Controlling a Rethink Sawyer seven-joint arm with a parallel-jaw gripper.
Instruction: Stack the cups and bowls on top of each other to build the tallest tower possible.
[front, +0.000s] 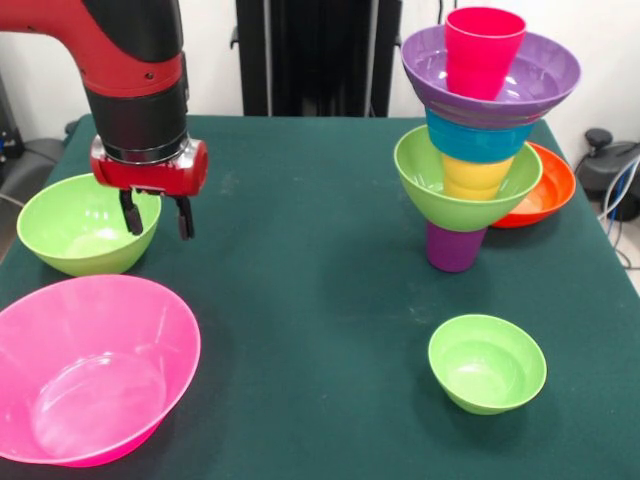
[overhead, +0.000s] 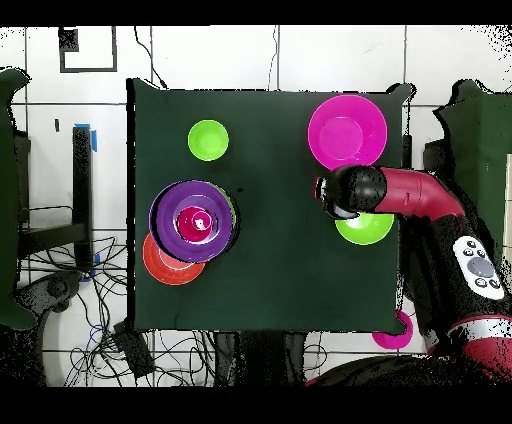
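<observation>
tower: a purple plastic cup (front: 455, 247) as base, then a lime green plastic bowl (front: 467, 182), a yellow-orange cup (front: 476, 177), a blue bowl (front: 477, 140), a wide purple bowl (front: 491, 72) and a red cup (front: 483, 50) on top; it stands upright on the dark green table (front: 310, 270), just in front of a wide orange-red bowl (front: 545, 187).
gripper: the red and black gripper (front: 158, 213) hangs over the inner rim of a second lime green glossy bowl (front: 87, 224).
jaws: fully open, holding nothing.
spare pieces: a large hot pink bowl (front: 92, 367) and a small lime green bowl (front: 487, 362), well apart.
step, as i judge it: picking up the green bowl below.
doing it well: pinch one rim wall squarely, lift level, and lower it centred on the red cup without nudging the tower.
</observation>
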